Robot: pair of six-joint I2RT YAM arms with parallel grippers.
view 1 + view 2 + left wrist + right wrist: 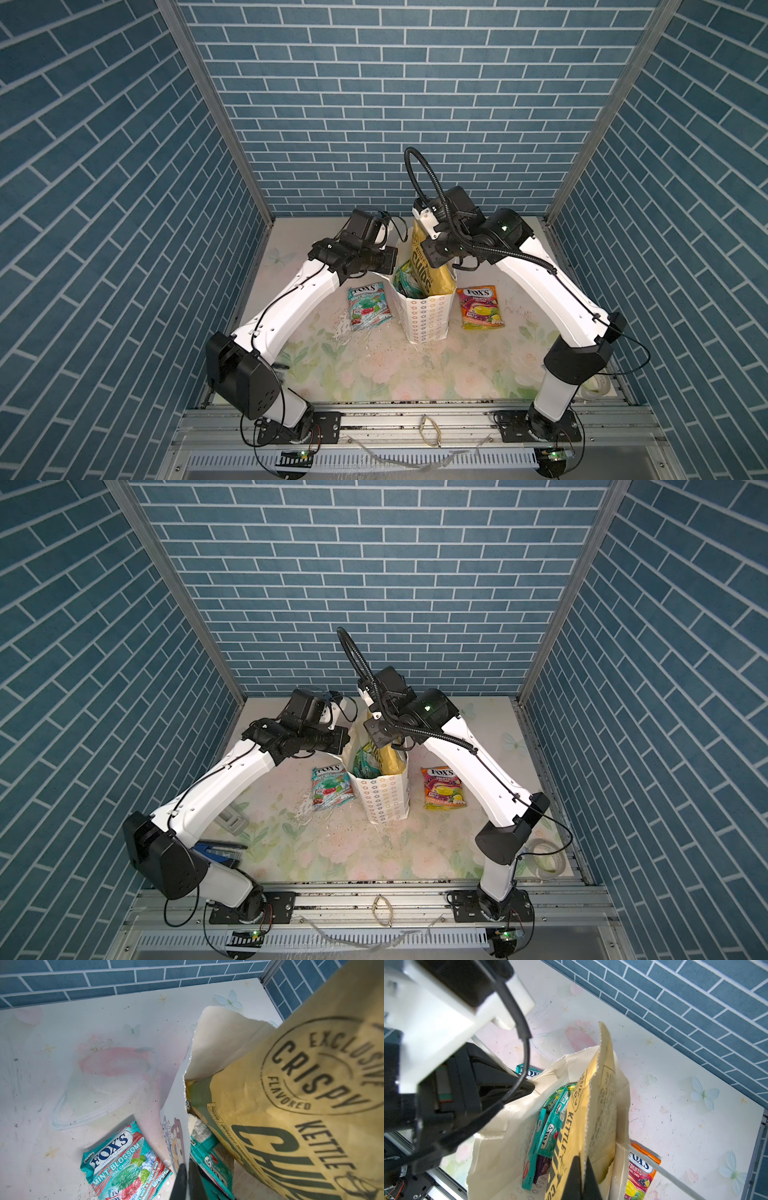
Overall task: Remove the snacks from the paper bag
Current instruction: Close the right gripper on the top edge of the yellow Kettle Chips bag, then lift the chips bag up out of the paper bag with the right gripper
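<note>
Blue brick-pattern walls close in the cell on three sides, and from where I stand the near stretch of the floral surface (pixel 374 365) lies bare apart from scuffs and crumbs. Further in, about the middle of the surface, the paper bag (pixel 424 320) stands upright with its mouth open. Two snacks are already out. A teal pouch (pixel 368 307) lies flat just beside the bag toward the left edge, and an orange pouch (pixel 480 307) lies flat just beside it toward the right edge. Inside the bag, more pouches (pixel 550 1132) stand on edge against the chips bag (pixel 432 270). The chips bag rises well above the rim, with its lower part still down inside.

Over the far side of the bag the two arms meet. The left end effector (pixel 187 1167) is closed on the paper bag's rim, with the paper pinched between its fingers. The right end effector (pixel 582 1163) is clamped tight on a crimped edge of the chips bag.

To my eye the step in hand is drawing the chips out while the left arm steadies the bag. The next move calls for a straight upward pull until the chips bag's bottom clears the rim. The left pinch needs to hold the paper down so the bag neither lifts nor tips. Then the chips can go to a bare patch of the surface and be let go.
</note>
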